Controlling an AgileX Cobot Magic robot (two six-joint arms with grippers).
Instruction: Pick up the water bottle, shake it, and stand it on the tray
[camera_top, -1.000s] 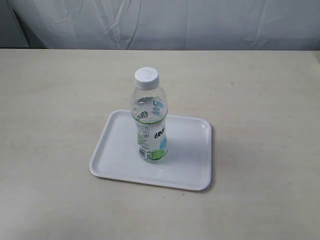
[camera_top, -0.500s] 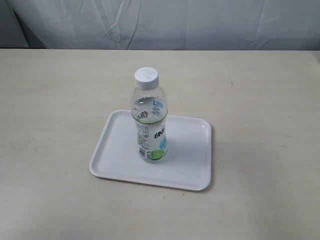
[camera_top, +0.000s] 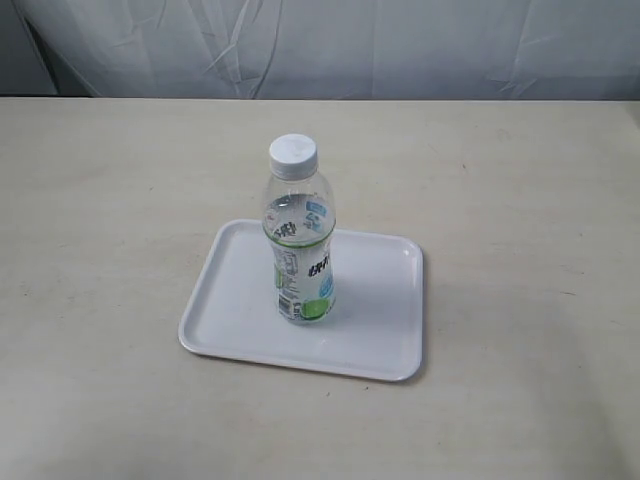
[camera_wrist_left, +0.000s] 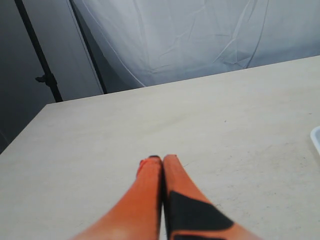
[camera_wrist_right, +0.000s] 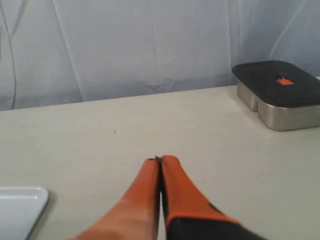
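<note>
Water bottle (camera_top: 300, 240): upright, roughly in the middle of the tray. It stands free and clear liquid shows through the upper body.
Cap (camera_top: 293, 152): white, screwed on top of the bottle.
Label (camera_top: 312, 275): white, green and blue, wrapped round the bottle's waist and lower body.
Tray (camera_top: 375, 330): white, low rim, rounded corners. It lies flat on the table and carries the bottle alone.
Table (camera_top: 520, 200): pale beige top with a few faint specks.
My left gripper (camera_wrist_left: 160, 159): orange fingers pressed together tip to tip, closed on nothing, over bare table top. From my left wrist I see only a white sliver of the tray at the frame edge, well apart from my tips.
My right gripper (camera_wrist_right: 160, 160): fingers likewise closed against each other and empty, over bare table top. One rounded tray corner shows in my right wrist view, apart from my tips.
Metal box (camera_wrist_right: 277, 95): steel sides and a dark top with a small orange mark. It sits on the table near the sheet, well apart from my right gripper.
Sheet (camera_top: 350, 45): creased white backdrop along the table's far edge.
Pole (camera_wrist_left: 37, 55): a dark stand beside the sheet, seen from my left wrist.
</note>
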